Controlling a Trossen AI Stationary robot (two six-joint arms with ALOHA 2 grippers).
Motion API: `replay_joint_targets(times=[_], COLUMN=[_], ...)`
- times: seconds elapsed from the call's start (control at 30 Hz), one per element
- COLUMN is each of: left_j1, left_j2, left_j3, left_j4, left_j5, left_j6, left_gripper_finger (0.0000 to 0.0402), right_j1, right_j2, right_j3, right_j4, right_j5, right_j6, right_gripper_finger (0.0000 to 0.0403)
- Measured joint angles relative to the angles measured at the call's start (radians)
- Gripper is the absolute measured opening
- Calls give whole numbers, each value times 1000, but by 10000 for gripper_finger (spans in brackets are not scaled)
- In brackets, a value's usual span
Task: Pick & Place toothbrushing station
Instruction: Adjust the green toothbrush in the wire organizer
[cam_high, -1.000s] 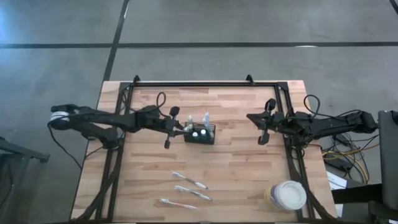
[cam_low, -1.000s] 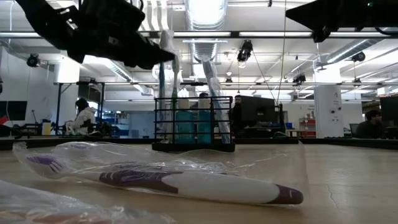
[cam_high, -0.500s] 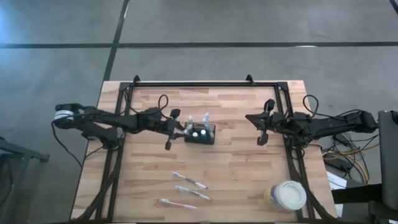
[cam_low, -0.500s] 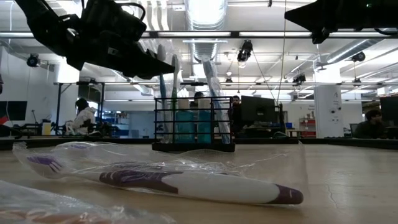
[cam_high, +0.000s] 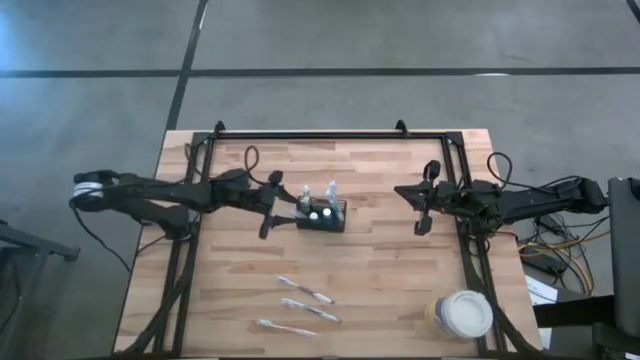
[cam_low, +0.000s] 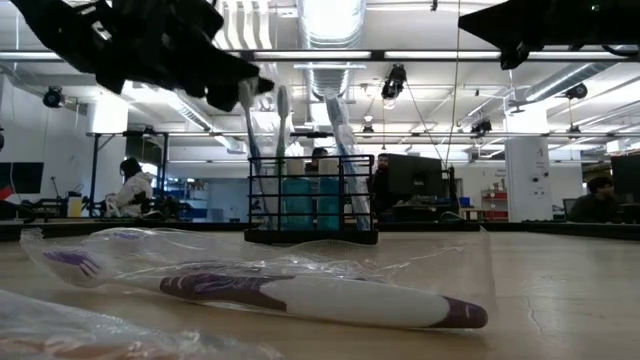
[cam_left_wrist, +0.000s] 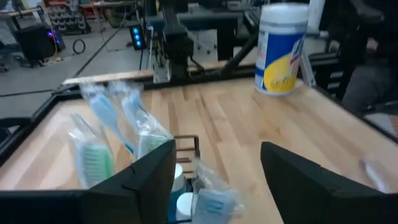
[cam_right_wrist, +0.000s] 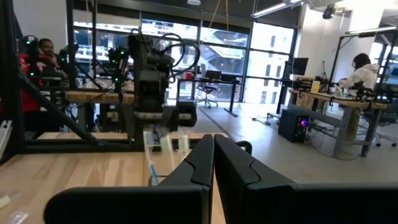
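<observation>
While the toothbrushing station (cam_high: 321, 216) sits upright around the middle of the wooden table (cam_high: 380, 270), the left gripper (cam_high: 268, 207) hangs just off its left side, fingers spread wide with nothing held between them. Wrapped toothbrushes (cam_low: 280, 150) stand upright in the station, poking well above its rim. Right gripper (cam_high: 424, 205) hovers well off to the station's right, fingers pressed together, nothing held. Three more wrapped toothbrushes (cam_high: 305, 291) lie flat on the table, on the near side of the station. A round white tub (cam_high: 461, 314) sits way off toward the near right corner, far from the station.
</observation>
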Motion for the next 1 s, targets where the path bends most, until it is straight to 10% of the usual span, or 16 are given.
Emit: replay_joint_targets(times=[0.43, 0.83, 1.0], left_j1=[3, 6, 6], left_j2=[-454, -193, -132], left_j3=[0, 21, 108], left_j4=[-327, -253, -268], left_j5=[-13, 69, 67], left_j6=[-24, 8, 66], left_gripper_finger=[205, 18, 11], right_j1=[0, 0, 0], right_j2=[0, 1, 0], right_j3=[0, 17, 18], right_j4=[-23, -16, -36], right_j5=[-2, -2, -2], right_j6=[9, 3, 3], right_gripper_finger=[8, 8, 8])
